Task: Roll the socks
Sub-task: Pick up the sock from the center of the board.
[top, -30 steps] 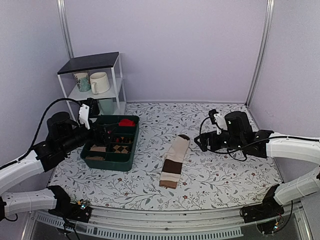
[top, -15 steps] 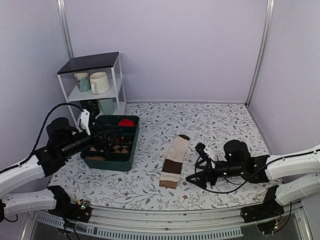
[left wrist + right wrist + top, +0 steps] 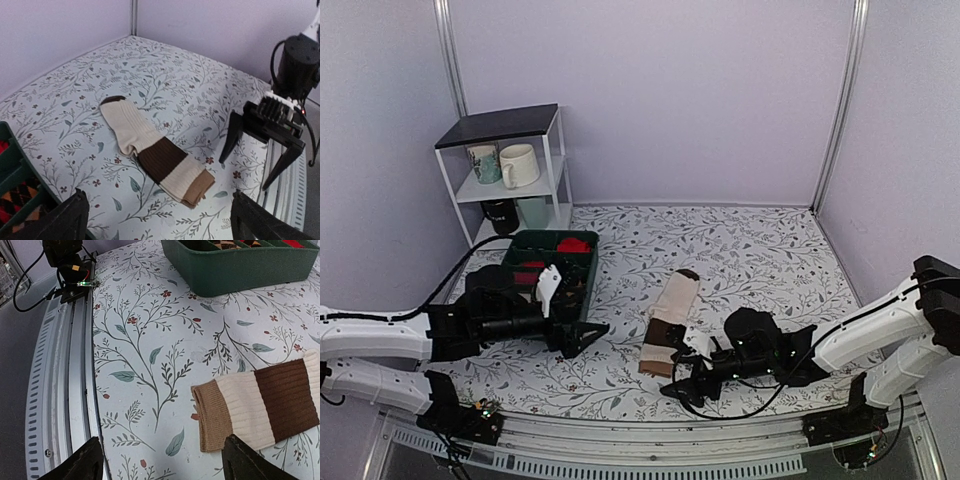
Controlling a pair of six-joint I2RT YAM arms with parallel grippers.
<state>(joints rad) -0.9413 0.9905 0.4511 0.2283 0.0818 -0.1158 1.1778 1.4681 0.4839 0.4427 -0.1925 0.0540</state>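
Note:
The socks (image 3: 671,322) lie flat and stacked on the flowered table, cream with a dark brown band and a tan cuff (image 3: 212,416) at the near end. My left gripper (image 3: 586,337) is well above the table to the left of them, open and empty. In its own view the socks (image 3: 150,145) stretch out ahead of its gripper (image 3: 160,225). Just in front of the cuff, my right gripper (image 3: 680,380) stands open with nothing between its fingers, its right finger (image 3: 255,462) close to the cuff but apart from it. It also shows in the left wrist view (image 3: 244,174).
A green tray (image 3: 592,270) with rolled socks, one red (image 3: 575,243), stands at the left behind my left arm. A white shelf (image 3: 510,165) with mugs is at the back left. The metal rail (image 3: 65,390) runs along the table's near edge.
Both arms have dropped and closed in on the socks' near end. The left came off the tray toward the right. The right swung from the right side to the front, by the cuff.

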